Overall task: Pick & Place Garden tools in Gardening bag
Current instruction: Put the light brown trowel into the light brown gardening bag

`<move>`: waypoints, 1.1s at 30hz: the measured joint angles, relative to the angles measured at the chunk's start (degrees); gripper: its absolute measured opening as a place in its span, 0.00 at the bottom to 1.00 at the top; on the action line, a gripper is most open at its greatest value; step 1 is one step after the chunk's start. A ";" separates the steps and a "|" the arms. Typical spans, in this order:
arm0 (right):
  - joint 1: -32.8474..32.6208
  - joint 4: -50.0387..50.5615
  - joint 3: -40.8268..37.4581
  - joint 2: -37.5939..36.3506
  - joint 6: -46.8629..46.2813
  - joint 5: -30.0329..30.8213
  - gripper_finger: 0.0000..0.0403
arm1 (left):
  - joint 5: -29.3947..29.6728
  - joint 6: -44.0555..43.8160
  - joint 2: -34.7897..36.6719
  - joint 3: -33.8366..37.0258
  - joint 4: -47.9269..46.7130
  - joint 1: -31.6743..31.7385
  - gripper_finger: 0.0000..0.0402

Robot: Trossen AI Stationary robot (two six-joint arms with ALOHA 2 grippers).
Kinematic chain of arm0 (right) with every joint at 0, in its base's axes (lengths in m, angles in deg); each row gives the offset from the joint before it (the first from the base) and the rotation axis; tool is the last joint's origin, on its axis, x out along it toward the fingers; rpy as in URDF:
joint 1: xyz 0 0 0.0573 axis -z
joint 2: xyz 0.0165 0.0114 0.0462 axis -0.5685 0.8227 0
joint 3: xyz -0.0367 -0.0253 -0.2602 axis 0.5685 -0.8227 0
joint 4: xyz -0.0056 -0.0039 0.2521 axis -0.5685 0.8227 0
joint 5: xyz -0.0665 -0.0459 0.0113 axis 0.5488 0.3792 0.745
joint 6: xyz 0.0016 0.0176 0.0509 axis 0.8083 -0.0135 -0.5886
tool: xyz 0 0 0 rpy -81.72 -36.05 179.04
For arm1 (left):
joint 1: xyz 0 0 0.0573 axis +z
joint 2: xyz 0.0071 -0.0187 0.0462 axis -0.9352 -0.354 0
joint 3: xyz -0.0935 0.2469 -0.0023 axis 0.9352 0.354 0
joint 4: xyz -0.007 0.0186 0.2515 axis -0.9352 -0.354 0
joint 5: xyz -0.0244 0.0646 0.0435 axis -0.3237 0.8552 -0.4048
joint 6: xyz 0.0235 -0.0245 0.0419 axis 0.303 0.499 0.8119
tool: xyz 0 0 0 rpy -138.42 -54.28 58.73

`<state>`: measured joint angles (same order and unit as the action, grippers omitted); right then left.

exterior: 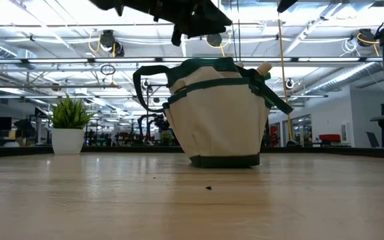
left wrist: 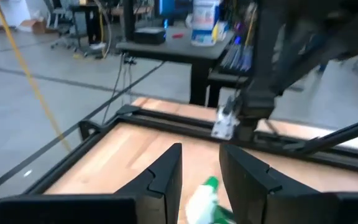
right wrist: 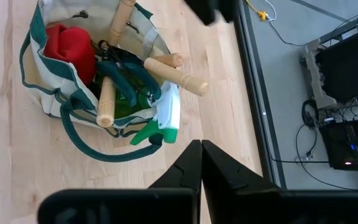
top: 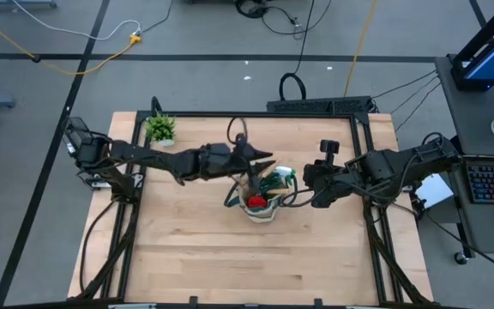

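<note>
bag: gardening bag [top: 258,206] sits mid-table, upright, beige canvas with dark green trim and loop handles; mouth open upward.
contents: red-black glove [right wrist: 72,46], three wooden handles [right wrist: 175,75] sticking out, dark pruning shears [right wrist: 122,70], white spray bottle [right wrist: 160,122] leaning over the bag's rim, green nozzle outward.
table: no loose tools visible on the wooden table [top: 195,257]; only the potted plant [top: 160,129] at the far left corner, well apart from the bag.
left gripper: left gripper [top: 264,163] hovers just above the bag's far side; jaws slightly parted, empty, spray bottle top visible below between them in the wrist view.
right gripper: right gripper [right wrist: 200,163] near the bag on the right, jaws closed together, holding nothing.
step: looks like the tail end, last tool placed; task judged nearly complete.
next: probably lift the left arm clear without snagging a handle loop; maybe nudge the bottle fully in, since it could tip out.
</note>
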<state>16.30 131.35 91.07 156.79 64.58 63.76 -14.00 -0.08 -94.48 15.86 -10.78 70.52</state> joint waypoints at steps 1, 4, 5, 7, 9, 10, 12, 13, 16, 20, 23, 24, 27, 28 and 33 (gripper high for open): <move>0.00 0.00 0.00 0.00 0.00 0.00 0.00 | -0.01 0.36 -0.13 -1.58 -2.58 0.54 0.28; -0.02 0.30 0.00 0.00 -0.05 0.07 0.00 | -2.00 1.58 -0.32 -4.66 -7.54 2.39 0.28; -0.02 0.72 0.00 0.00 -0.24 0.05 0.00 | -3.07 1.58 -0.56 -5.43 -7.71 2.99 0.28; -0.21 1.93 0.00 0.00 -0.64 0.04 0.00 | -5.40 1.46 -0.78 -6.11 -7.58 4.38 0.28; -0.63 2.94 0.00 0.00 -1.66 0.09 0.00 | -7.94 0.95 -0.95 -6.13 -8.20 5.50 0.28; -0.87 3.59 0.00 0.00 -2.19 0.09 0.00 | -8.80 0.54 -1.07 -6.13 -8.50 5.96 0.28; -1.49 4.92 0.00 0.00 -3.37 0.09 0.00 | -9.25 -0.19 -1.40 -6.24 -8.76 6.54 0.28; -1.84 5.49 0.00 0.00 -3.73 0.09 0.00 | -9.41 -0.48 -1.46 -6.25 -9.15 6.74 0.28; -2.73 6.06 0.00 -0.12 -3.69 0.11 0.00 | -11.44 -0.67 -1.59 -6.25 -9.61 6.89 0.28; -3.73 4.31 -2.13 -2.10 -3.17 0.06 0.00 | -11.96 -1.11 -1.56 -6.33 -9.39 6.80 0.28; -3.91 -0.23 -8.01 -6.56 -3.38 -0.59 0.00 | -11.96 -0.80 -1.62 -8.25 -12.35 6.47 0.28; -3.86 -2.06 -10.24 -8.51 -3.27 -1.91 0.00 | -11.94 -0.23 -2.05 -9.38 -13.57 6.24 0.28; -2.65 -8.78 -15.84 -14.11 -2.73 -7.77 0.00 | -12.21 1.29 -3.55 -13.12 -18.99 5.92 0.28; -2.14 -11.04 -17.52 -15.89 -2.23 -10.51 0.00 | -12.49 1.75 -4.57 -14.71 -20.50 5.91 0.28; -0.19 -20.44 -25.44 -24.10 -0.02 -23.00 0.00 | -14.89 2.65 -9.18 -22.46 -28.10 6.49 0.28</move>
<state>16.11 110.91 65.63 132.70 64.56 40.76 -28.89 2.57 -103.66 -6.60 -38.87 77.01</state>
